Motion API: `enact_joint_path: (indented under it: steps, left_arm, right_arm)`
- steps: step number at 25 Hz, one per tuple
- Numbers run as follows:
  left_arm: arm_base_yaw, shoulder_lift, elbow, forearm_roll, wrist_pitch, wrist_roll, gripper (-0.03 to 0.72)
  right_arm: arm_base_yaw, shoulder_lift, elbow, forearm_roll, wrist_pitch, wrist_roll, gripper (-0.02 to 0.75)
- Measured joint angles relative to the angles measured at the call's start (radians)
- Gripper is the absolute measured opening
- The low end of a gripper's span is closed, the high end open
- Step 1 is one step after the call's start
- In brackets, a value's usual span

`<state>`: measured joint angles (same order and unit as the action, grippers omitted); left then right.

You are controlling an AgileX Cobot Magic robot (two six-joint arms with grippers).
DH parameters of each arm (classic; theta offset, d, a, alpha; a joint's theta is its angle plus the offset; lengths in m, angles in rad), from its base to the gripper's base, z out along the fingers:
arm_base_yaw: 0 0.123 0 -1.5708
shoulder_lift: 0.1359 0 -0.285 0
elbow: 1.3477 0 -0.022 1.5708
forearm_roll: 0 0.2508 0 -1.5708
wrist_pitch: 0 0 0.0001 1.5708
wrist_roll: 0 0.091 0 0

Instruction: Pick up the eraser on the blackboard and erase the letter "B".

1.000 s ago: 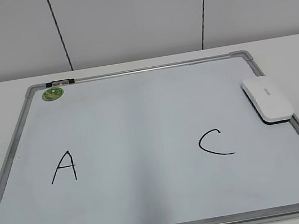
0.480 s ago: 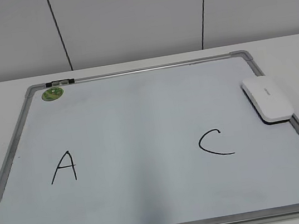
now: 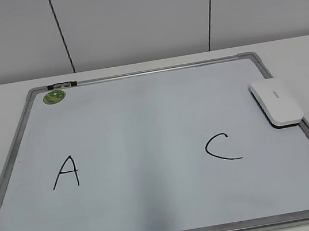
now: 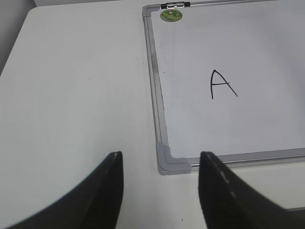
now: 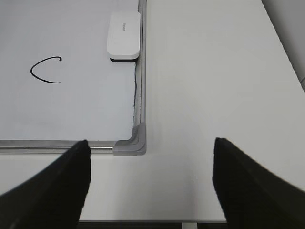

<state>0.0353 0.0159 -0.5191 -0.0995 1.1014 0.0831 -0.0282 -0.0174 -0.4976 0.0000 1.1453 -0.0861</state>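
Observation:
The blackboard is a white board with a grey frame, lying flat on the table. The white eraser rests on its right edge; it also shows in the right wrist view. A black "A" and a black "C" are drawn on the board. No letter "B" shows between them. My left gripper is open and empty over the table by the board's near left corner. My right gripper is open and empty by the near right corner. Neither gripper shows in the exterior view.
A small round green sticker sits at the board's far left corner, next to a black clip on the frame. White table surrounds the board. A pale wall with dark seams stands behind.

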Motion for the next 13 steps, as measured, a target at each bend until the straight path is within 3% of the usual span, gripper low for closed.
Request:
enact_joint_path:
  steps: [13]
  left_arm:
    - [0.000,0.000,0.000,0.000,0.000,-0.002,0.368]
  right_arm:
    - [0.000,0.000,0.000,0.000,0.000,0.000,0.590]
